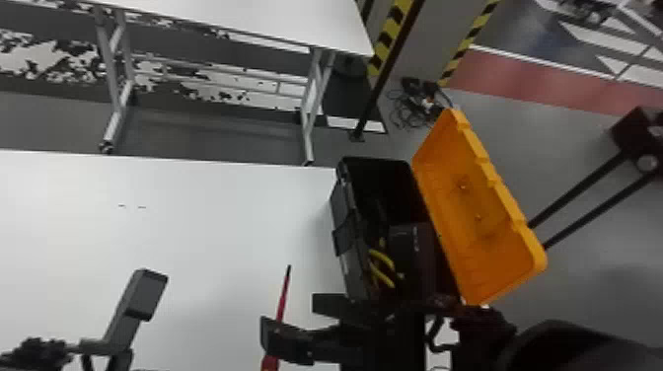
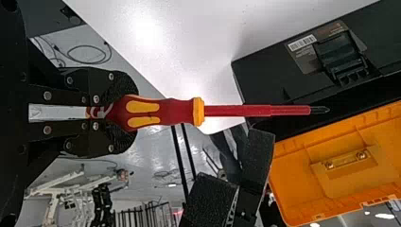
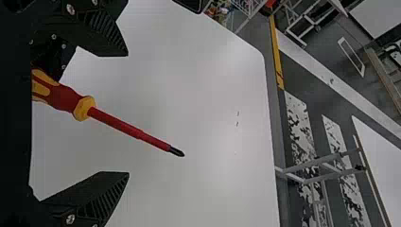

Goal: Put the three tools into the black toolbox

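Far left of the head view, part of the left arm (image 1: 42, 352) comes in low, over the tabletop (image 1: 74, 222), whose white surface bears two small dark marks (image 1: 131, 206). In the left wrist view the left pincer (image 2: 124, 112) is closed on the red-and-yellow handle of the screwdriver (image 1: 282, 301); the red shaft projects beyond the fingertips and ends in a dark tip. In the head view the same tool slants up from the bottom edge, tip foremost, left of the toolbox and apart from it. Next, the right pincer (image 1: 294, 320) stands open, its two fingers well apart. Right wrist view: the screwdriver lies across the space between them, nearer one finger; whether it touches that finger, cannot tell. Right of this, the black toolbox (image 1: 345, 222) sits at the right end of the tabletop, latches facing left. Inside, in the part nearer the robot, yellow handles (image 1: 382, 261) show, beside a boxy dark part of the right arm that is above the box; the far part is too dark to read. The orange lid (image 1: 473, 207) is open, leaning out to the right. Behind it, two black rods (image 1: 582, 190) run to a dark fixture (image 1: 641, 135) at the right edge, above grey floor (image 1: 592, 276).
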You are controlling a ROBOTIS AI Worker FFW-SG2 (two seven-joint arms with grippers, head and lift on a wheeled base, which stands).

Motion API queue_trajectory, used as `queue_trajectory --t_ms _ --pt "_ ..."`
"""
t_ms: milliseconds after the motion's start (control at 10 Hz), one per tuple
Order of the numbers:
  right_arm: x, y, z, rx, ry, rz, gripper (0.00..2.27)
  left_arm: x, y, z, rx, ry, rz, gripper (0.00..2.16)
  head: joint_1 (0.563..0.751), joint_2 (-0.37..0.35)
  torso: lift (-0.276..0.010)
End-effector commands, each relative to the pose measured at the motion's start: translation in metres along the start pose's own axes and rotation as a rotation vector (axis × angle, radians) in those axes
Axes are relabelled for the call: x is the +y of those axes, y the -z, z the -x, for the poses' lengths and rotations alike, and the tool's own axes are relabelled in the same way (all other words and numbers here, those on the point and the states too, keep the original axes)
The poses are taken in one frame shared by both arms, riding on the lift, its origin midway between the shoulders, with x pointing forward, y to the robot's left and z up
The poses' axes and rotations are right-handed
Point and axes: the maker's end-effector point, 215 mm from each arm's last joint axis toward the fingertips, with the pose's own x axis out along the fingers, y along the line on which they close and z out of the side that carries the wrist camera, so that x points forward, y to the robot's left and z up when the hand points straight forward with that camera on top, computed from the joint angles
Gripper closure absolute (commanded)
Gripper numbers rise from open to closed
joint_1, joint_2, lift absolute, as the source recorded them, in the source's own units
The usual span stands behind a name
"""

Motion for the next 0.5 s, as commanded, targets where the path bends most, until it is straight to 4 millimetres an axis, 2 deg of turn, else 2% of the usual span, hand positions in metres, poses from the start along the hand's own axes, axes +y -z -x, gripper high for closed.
queue_trajectory --t_ms 0,400 --pt "0.000 0.005 -0.004 0.011 -0.005 -0.010 0.10 -0.002 -0.002 0.002 -0.006 -0.003 -0.004 1.89 0.695 -0.350 -0.051" --pt "0.013 0.020 -0.026 0.054 -0.051 -0.034 0.11 -0.002 -0.005 0.005 -0.015 -0.002 -0.006 1.89 0.695 -0.328 -0.051"
